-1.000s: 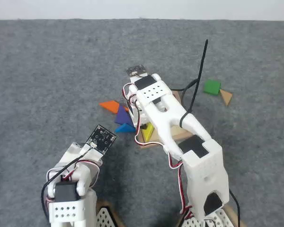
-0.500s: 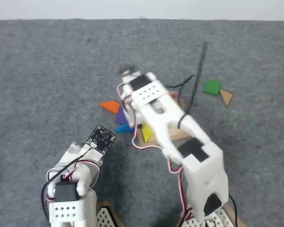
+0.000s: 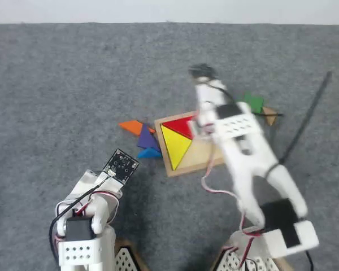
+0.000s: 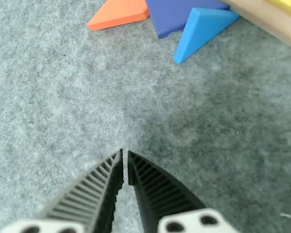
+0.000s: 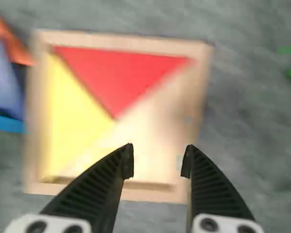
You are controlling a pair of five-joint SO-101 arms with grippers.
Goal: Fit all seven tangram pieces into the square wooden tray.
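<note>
The square wooden tray [image 3: 206,153] lies mid-table holding a red triangle [image 3: 181,125] and a yellow triangle [image 3: 175,145]. Just outside one tray edge lie an orange piece [image 3: 131,126], a purple piece [image 3: 147,137] and a blue triangle [image 3: 150,152]. A green square [image 3: 252,103] and a tan triangle [image 3: 269,116] lie beyond the opposite side. My right gripper [image 5: 155,158] hangs open and holds nothing, over the bare part of the tray [image 5: 155,128]. My left gripper [image 4: 124,158] is shut on nothing above bare carpet, short of the blue triangle [image 4: 201,24].
Grey carpet covers the whole table. The right arm [image 3: 254,164] stretches from the near right edge over the tray's right side. The left arm [image 3: 90,214] sits folded at the near left. A black cable [image 3: 305,121] trails off the right arm.
The right arm has swung from over the tray's left side to its right side, uncovering the red and yellow triangles. The left arm has not moved.
</note>
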